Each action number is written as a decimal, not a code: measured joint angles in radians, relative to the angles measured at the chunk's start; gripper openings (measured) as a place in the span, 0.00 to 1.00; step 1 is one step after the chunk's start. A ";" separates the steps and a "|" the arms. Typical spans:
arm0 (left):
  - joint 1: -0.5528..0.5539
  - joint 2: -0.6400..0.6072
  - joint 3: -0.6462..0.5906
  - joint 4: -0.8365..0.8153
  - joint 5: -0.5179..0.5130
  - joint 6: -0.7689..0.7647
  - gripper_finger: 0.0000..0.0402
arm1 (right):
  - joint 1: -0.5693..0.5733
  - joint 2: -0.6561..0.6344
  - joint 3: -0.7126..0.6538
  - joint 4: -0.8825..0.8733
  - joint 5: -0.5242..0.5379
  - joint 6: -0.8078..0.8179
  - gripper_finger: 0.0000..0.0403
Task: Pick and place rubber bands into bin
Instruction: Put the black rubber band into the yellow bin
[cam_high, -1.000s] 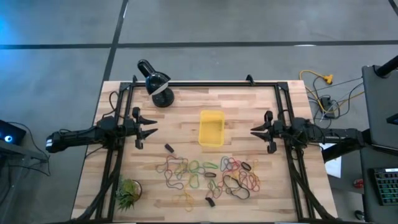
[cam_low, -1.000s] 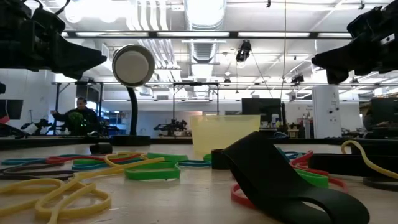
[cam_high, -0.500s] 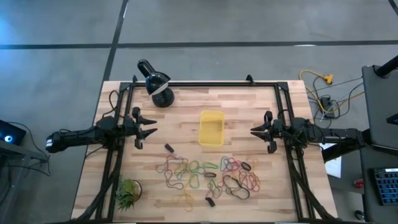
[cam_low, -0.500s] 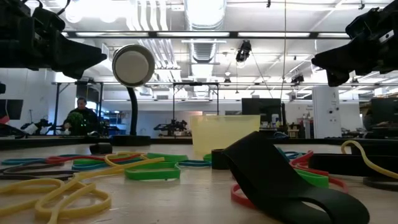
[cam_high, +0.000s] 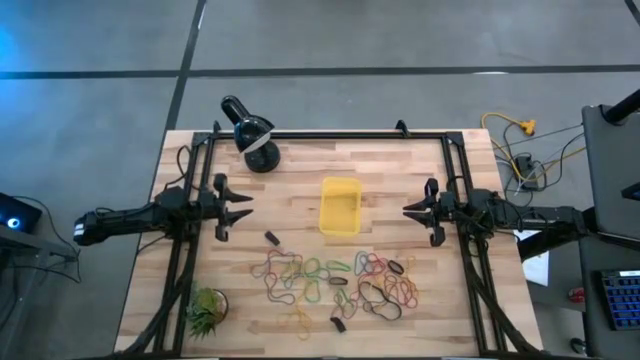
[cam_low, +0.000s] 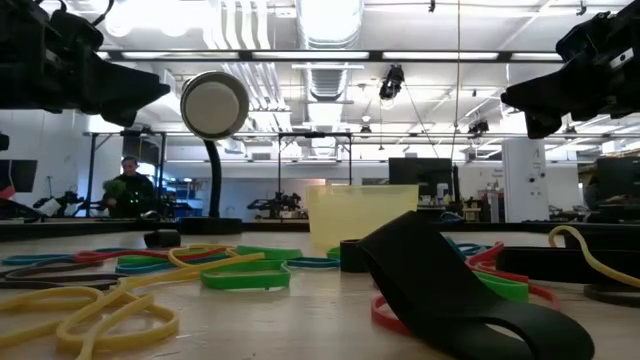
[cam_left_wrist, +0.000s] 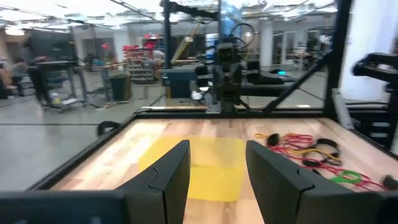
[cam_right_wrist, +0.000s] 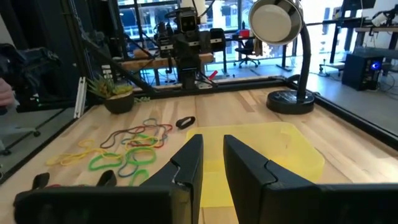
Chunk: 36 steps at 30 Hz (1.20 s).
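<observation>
The yellow bin (cam_high: 340, 206) rests on its base at the table's middle, between my two grippers. The rubber bands (cam_high: 335, 280), in red, green, yellow, orange and black, lie loose on the wood toward the near edge. My left gripper (cam_high: 248, 208) hovers left of the bin and is open; in its wrist view its fingers (cam_left_wrist: 217, 155) point at the bin (cam_left_wrist: 199, 165). My right gripper (cam_high: 406, 210) hovers right of the bin with a narrow gap (cam_right_wrist: 212, 155) between its fingers. Both stay above the table and touch nothing.
A black domed lamp (cam_high: 250, 128) stands at the far left corner. A small spiky green plant (cam_high: 205, 310) sits at the near left corner. Black frame rails (cam_high: 330, 136) run along the table's far, left and right sides. Bare wood lies between the bin and the lamp.
</observation>
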 joint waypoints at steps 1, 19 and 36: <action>0.000 0.003 0.000 -0.004 0.026 -0.016 0.35 | 0.000 0.000 0.000 0.000 0.000 0.000 0.15; -0.001 0.104 0.028 0.029 0.091 -0.048 0.35 | 0.000 0.000 0.000 0.045 0.000 -0.029 0.15; -0.051 0.515 0.257 0.097 0.139 0.004 0.35 | 0.000 0.013 0.000 0.039 0.002 -0.059 0.15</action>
